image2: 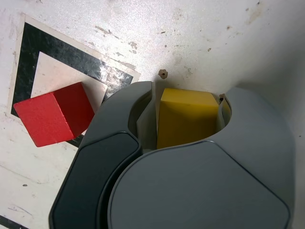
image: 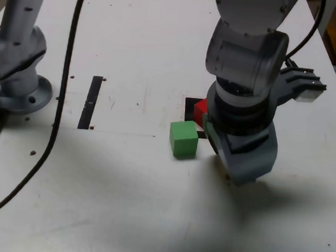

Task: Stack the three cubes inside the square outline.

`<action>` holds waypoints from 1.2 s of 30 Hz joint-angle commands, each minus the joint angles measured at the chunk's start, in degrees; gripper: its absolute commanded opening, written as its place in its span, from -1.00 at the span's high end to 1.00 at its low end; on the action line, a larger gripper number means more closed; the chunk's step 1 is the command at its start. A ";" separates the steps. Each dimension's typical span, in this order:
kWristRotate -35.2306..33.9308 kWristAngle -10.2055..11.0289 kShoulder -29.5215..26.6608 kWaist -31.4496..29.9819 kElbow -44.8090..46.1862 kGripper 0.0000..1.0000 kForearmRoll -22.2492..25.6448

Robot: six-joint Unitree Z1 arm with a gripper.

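Item: yellow cube (image2: 186,117), clasped between the gripper (image2: 187,112) jaws beside the square outline (image2: 28,52). Red cube (image2: 55,112) overhangs the outline. Risk: an off-centre grip may skew stacking.

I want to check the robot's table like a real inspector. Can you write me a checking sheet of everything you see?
Surface: white table, scuffed, with small screw holes.
Job's things: red cube sits partly in the black tape square, overlapping its edge; green cube on the table beside it; yellow cube between the pincer's jaws.
Clutter: straight black tape strip.
Grippers: pincer down at the table, jaws against the yellow cube's sides.
Cables: black cable trails across the table on the exterior view's left.
Surroundings: robot's own grey arm base at the exterior view's left.
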 commanded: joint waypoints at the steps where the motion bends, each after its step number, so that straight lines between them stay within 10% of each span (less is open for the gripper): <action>1: 0.06 -0.32 0.97 -0.03 0.18 0.45 -0.13; 22: -3.44 -2.12 -7.60 0.44 -6.08 0.51 8.18; 36: -12.18 -2.08 -13.59 12.62 -7.68 0.51 17.11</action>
